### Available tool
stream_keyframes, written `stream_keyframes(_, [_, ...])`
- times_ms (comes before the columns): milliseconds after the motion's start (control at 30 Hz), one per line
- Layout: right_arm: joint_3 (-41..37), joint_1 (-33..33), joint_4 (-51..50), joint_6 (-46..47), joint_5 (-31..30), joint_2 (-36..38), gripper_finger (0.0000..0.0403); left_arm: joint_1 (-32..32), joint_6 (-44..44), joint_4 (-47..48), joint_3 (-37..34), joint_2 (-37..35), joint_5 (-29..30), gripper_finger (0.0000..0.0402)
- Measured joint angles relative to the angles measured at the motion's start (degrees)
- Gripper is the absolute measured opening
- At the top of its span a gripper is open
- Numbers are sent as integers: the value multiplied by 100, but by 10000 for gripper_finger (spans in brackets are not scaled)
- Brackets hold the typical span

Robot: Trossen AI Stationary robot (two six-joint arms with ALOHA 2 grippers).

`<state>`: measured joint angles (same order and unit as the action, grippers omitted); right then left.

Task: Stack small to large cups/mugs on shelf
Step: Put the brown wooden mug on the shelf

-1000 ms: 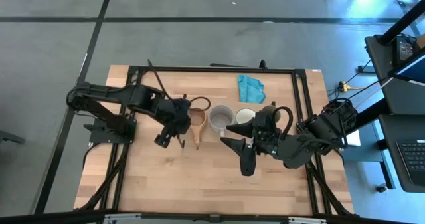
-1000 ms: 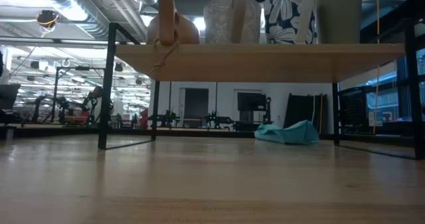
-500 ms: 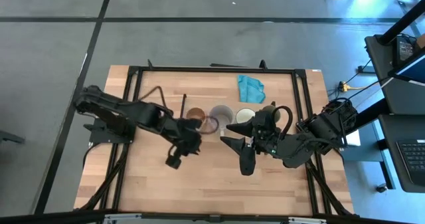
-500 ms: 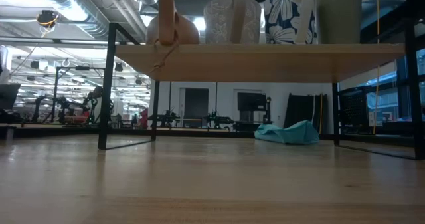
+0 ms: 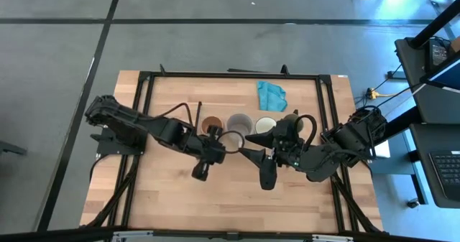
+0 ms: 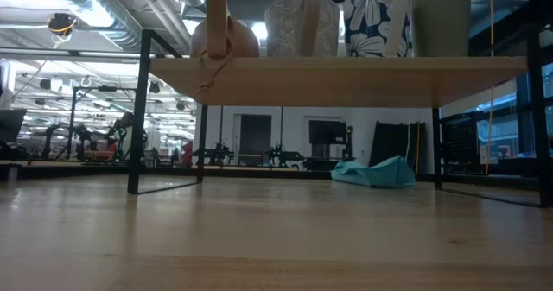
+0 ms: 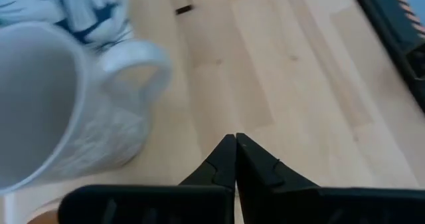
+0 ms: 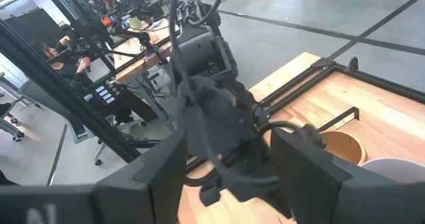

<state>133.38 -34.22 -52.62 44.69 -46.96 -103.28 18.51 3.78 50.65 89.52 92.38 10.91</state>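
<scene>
Four cups stand in a row on the shelf (image 6: 346,71): the brown wooden cup (image 5: 210,123), the grey mug (image 5: 238,122), the white cup (image 5: 266,125) and the olive-green cup (image 6: 441,19), which my right arm partly hides from above. My left gripper (image 5: 224,147) is shut and empty on the near side of the grey mug, whose handle (image 7: 136,64) is beside the fingertips (image 7: 236,144). My right gripper (image 5: 249,147) is open and empty close by, on the near side of the white cup, facing my left arm (image 8: 212,117).
A teal cloth (image 5: 271,95) lies on the table behind the shelf. Black metal frame bars run along the table's far edge (image 5: 230,74) and both sides. The shelf's black legs (image 6: 138,110) stand at its ends. People sit at desks beyond the table (image 8: 60,58).
My left gripper has gone from beside the brown wooden cup toward the table's right and near edges, to the near side of the grey mug. The cups have stayed where they were.
</scene>
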Motion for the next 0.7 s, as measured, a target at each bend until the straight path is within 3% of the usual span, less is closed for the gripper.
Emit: stream_keyframes(700, [0, -52, 0, 16, 46, -2, 218, -86, -329, 498, -363, -7, 87, 0])
